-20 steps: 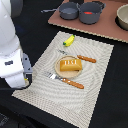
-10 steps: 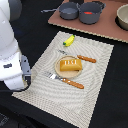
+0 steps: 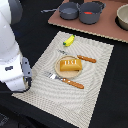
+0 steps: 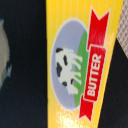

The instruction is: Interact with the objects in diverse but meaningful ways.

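Observation:
A yellow box (image 4: 80, 60) with a red "BUTTER" label and a cow picture fills the wrist view at very close range. No fingers show there. In the exterior view my gripper (image 3: 25, 76) hangs low at the left edge of the placemat (image 3: 95, 95), its fingertips hidden by the white arm, and the box is hidden too. An orange-yellow bread loaf (image 3: 70, 65) lies on a plate (image 3: 58, 70) mid-mat. The banana (image 3: 68, 40) lies at the mat's far edge. Two grey-blue pots (image 3: 69, 9) (image 3: 91, 14) stand at the back; the second holds something red (image 3: 91, 8).
A fork (image 3: 66, 80) and a knife (image 3: 80, 57), both orange-handled, flank the plate. The pots stand on a brown board (image 3: 102, 29) with a pale bowl (image 3: 122, 17) at the exterior view's right. The table around the mat is black.

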